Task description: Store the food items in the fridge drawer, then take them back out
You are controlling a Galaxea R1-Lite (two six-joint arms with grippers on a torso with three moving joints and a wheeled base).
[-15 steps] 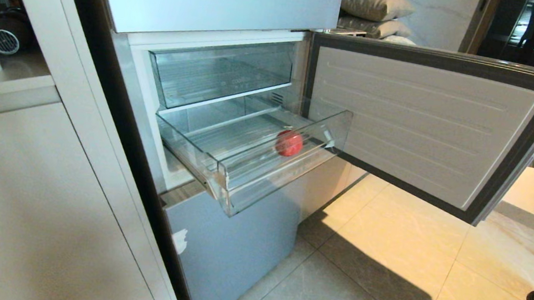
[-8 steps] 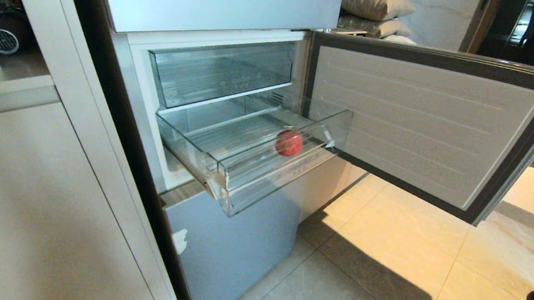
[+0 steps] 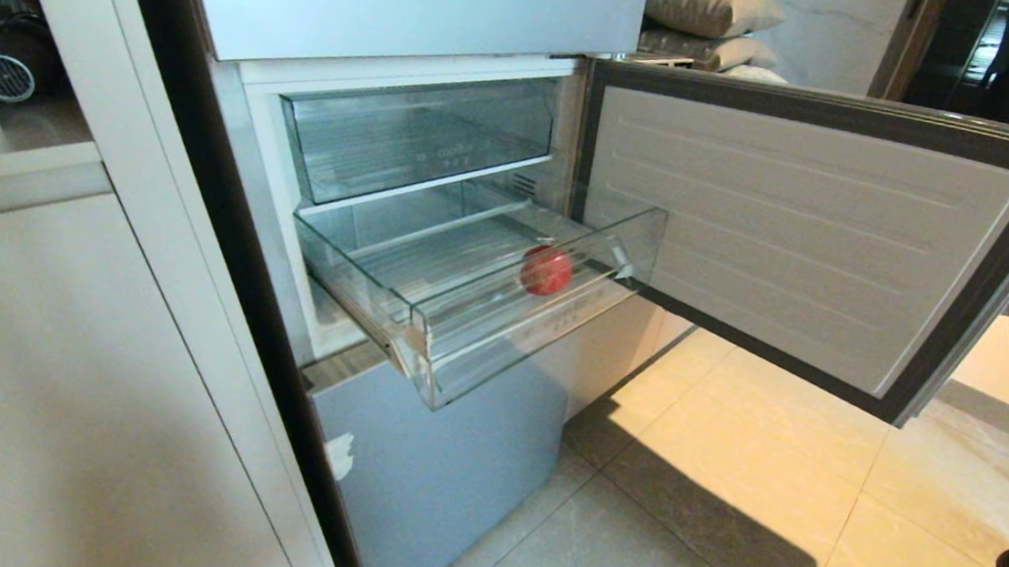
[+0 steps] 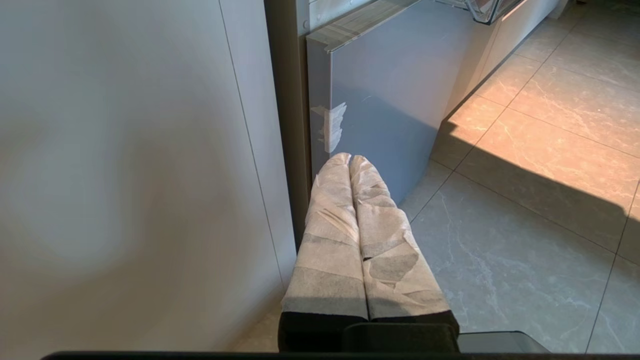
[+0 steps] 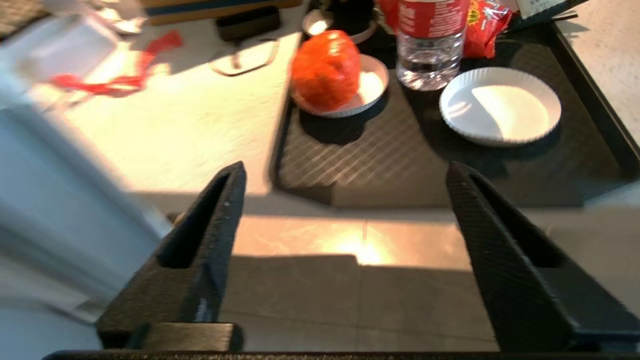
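One tomato [image 3: 547, 271] already lies in the pulled-out fridge drawer [image 3: 426, 350], the second tomato [image 5: 326, 69] waits on a paper plate [image 5: 372, 86] on the table's tray [image 5: 380, 165], right end effector [image 5: 345, 175] spread empty facing it, left end effector [image 4: 350, 161] closed low by the fridge [image 4: 385, 95].

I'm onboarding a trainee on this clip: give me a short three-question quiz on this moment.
1. True or false: the fridge drawer is pulled out with one food item inside.
2. The second food item sits on: A) the floor, B) a small white plate on the black tray, C) the empty white plate.
3. Fill in: the right gripper's jaws stand ____, with nothing between them.

Key: 1 true; 2 B; 3 open. The left gripper, shut, hangs parked low by the fridge.
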